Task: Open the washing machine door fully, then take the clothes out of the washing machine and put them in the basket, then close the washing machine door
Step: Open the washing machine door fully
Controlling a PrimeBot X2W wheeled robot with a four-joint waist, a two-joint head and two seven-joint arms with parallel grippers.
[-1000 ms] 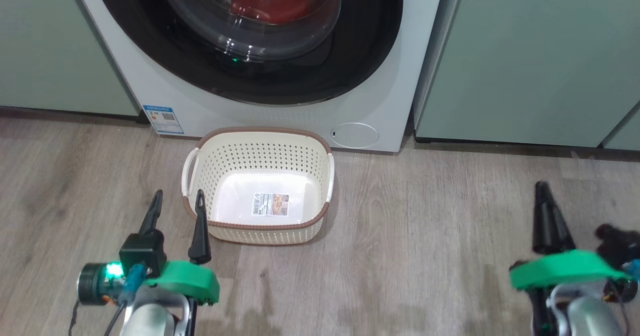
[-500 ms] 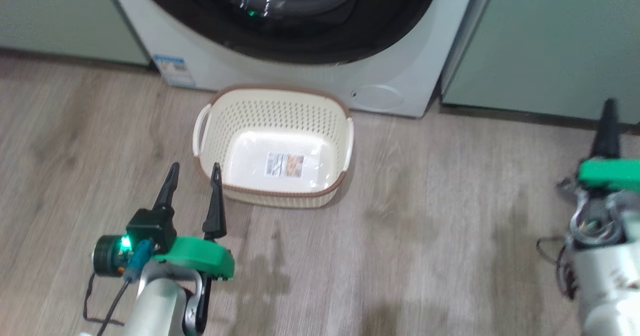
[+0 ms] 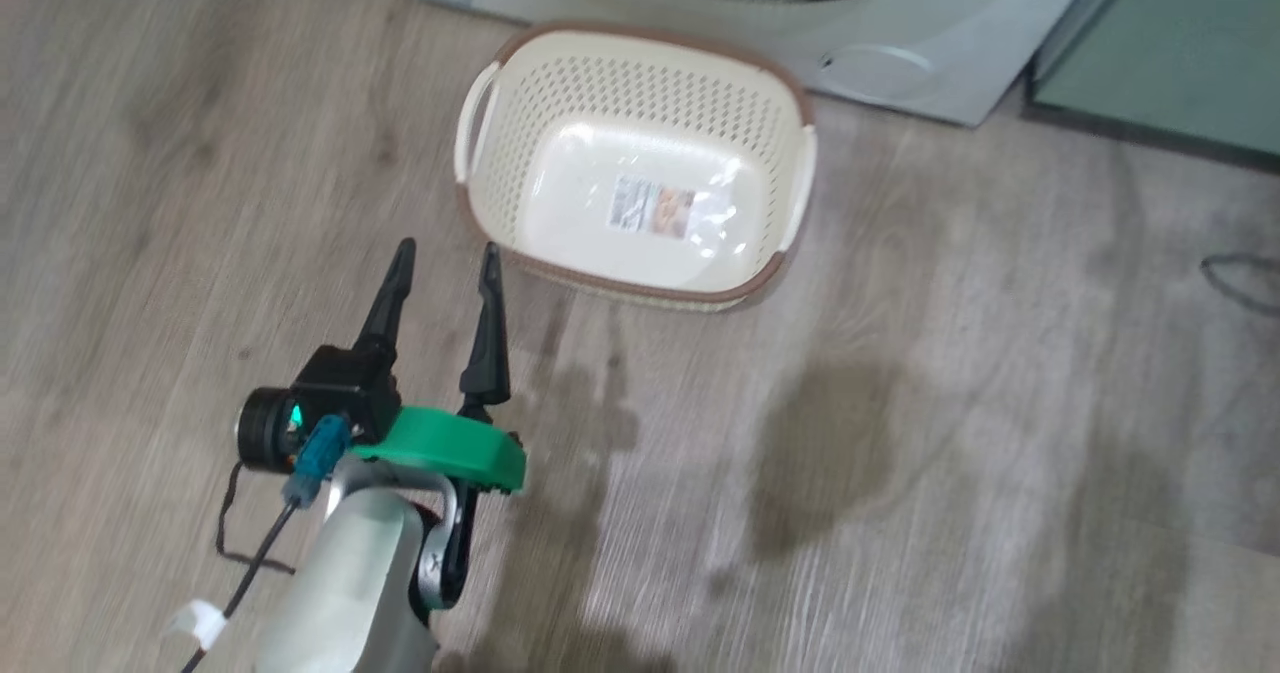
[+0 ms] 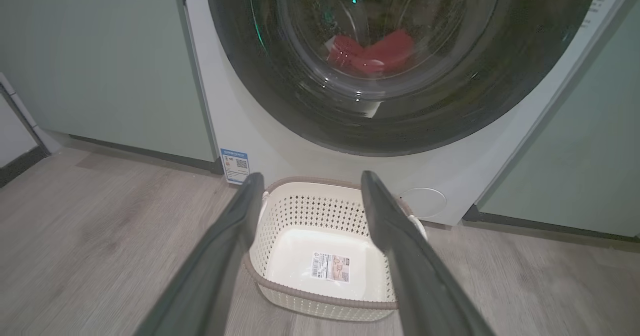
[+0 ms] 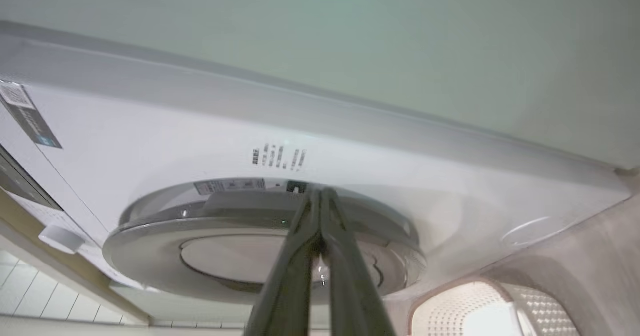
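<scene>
Flooring (image 3: 950, 473) of pale grey wood grain runs up to pale green cabinets (image 4: 100, 66), and between them stands the washing machine (image 4: 225, 106), white and front-loading. The washing machine door (image 4: 310, 126) stands slightly ajar, its wide black rim ringing the clear bulging window. On the floor just in front of the machine, below the door, sits the basket (image 3: 640, 78), upright, cream and perforated with a brown rim, a paper label (image 3: 652, 205) on its bottom. The clothes (image 4: 372, 56) lie inside the drum, a bright red heap seen through the window. The left gripper (image 3: 445, 250) hovers over the floor just beside the basket's near left corner, apart from it, its jaws spread wide. The right gripper (image 5: 320, 193) points at the edge of the door, its jaws pressed together; whether the tips touch the door I cannot tell. A blue label sticker (image 4: 235, 165) marks the lower left of the machine's front, and a small round flap (image 4: 424, 202) the lower right.
</scene>
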